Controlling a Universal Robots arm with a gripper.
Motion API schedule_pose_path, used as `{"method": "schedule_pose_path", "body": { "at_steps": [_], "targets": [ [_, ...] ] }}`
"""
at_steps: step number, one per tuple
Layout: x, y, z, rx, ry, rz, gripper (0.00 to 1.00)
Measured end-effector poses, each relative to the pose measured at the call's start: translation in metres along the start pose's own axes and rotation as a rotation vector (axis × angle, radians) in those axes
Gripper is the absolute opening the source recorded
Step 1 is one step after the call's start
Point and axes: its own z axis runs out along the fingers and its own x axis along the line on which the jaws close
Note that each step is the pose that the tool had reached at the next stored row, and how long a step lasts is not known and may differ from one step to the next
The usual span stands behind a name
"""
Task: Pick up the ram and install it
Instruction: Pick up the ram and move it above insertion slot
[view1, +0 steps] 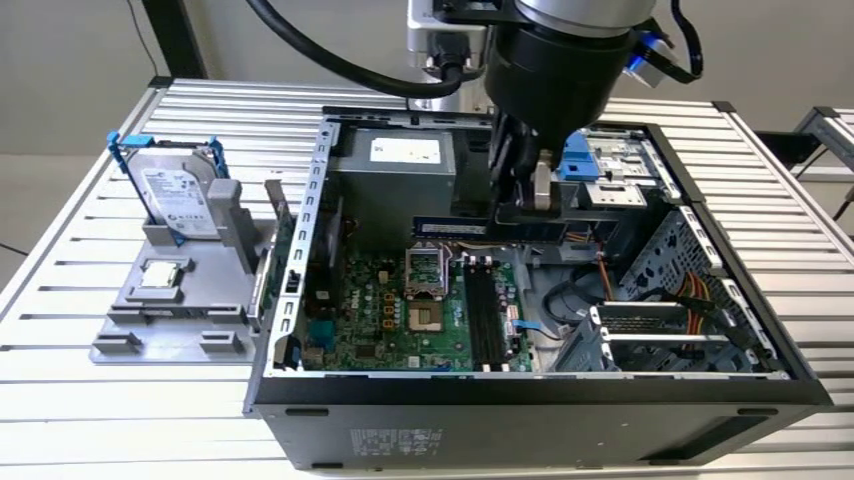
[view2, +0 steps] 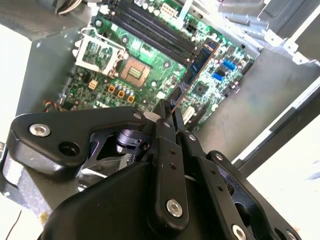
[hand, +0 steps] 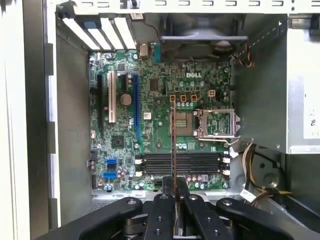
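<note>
The ram (view1: 447, 228) is a thin bluish stick, and my gripper (view1: 518, 218) is shut on the middle of it. It hangs level inside the open computer case, above the green motherboard (view1: 387, 310). In the second wrist view the ram (view2: 200, 62) juts out from between the black fingertips (view2: 161, 111) of the gripper (view2: 166, 116). In the first wrist view the ram (hand: 173, 130) shows edge-on from the gripper (hand: 174, 182), crossing the black memory slots (hand: 180, 162). These slots (view1: 483, 315) lie below and in front of the stick in the exterior view.
A grey power supply (view1: 394, 185) stands behind the board, with the open CPU socket (view1: 427, 270) beside the slots. Cables (view1: 694, 295) and a metal drive cage fill the case's right side. On the exterior view's left, a grey fixture (view1: 140, 335) holds a blue-framed hard drive (view1: 174, 190) and a square chip (view1: 160, 275).
</note>
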Motion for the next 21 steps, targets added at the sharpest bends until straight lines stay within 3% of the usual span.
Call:
{"method": "schedule_pose_path", "body": {
  "at_steps": [21],
  "targets": [
    [-0.0016, -0.0390, -0.0012, 0.0000, -0.0003, 0.008, 0.00]
  ]
}}
